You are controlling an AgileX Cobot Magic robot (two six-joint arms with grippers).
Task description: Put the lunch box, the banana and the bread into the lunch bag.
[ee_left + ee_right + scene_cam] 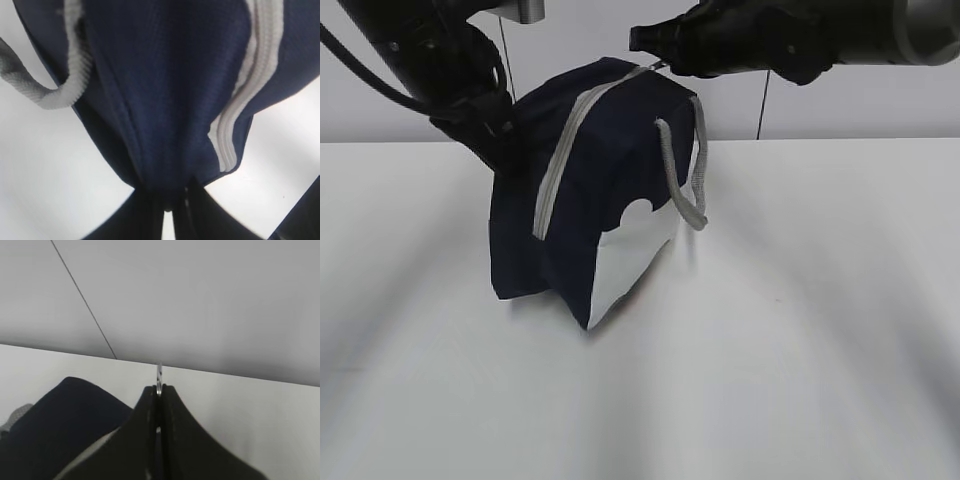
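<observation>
The navy lunch bag (605,170) stands tilted on the white table, its grey zipper (560,160) running closed across the top. My left gripper (167,197) is shut on a fold of the bag's navy fabric (170,100) at its left end. My right gripper (655,62) is shut on the thin metal zipper pull (159,372) at the bag's upper right corner. The lunch box, the banana and the bread are out of view.
A grey strap handle (692,185) hangs down the bag's right side, and another handle (55,92) loops beside the left gripper. The white table (800,330) spreads bare in front and to the right. A grey wall (200,300) stands behind.
</observation>
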